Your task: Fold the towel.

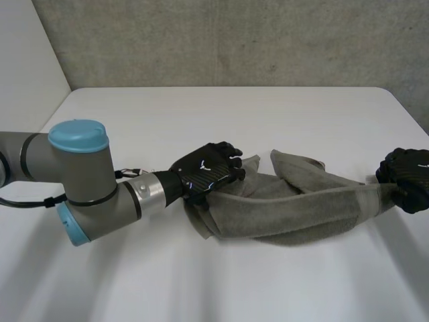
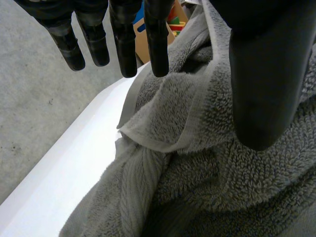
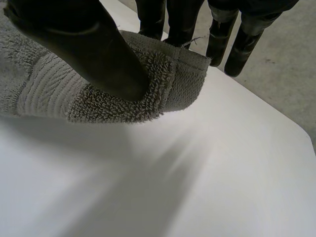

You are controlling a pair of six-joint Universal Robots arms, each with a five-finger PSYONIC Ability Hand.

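Head view first: the towel (image 1: pixel 295 208) is lying as a long rumpled band on the white table (image 1: pixel 201 114), running from the middle out toward 3 o'clock. The left hand (image 1: pixel 204 171) is resting on its bunched 9 o'clock end. The right hand (image 1: pixel 405 178) is holding the 3 o'clock end near the table's edge.

Left wrist view: the left hand's fingers (image 2: pixel 126 44) are pointing straight out, clear of the cloth, while its thumb (image 2: pixel 266 89) is lying on the heaped towel. As far as I can judge, it is gripping nothing.

Right wrist view: the right thumb (image 3: pixel 89 44) is pressing a hemmed corner (image 3: pixel 187 74) of the towel against the fingers (image 3: pixel 222 44) behind it, a firm pinch just above the table.

The step in hand is probably drawing the towel out flat before any fold. Doing it well is calling for the left hand to be finding a true corner rather than pressing on the bunch, and for both hands to be pulling apart evenly and low.
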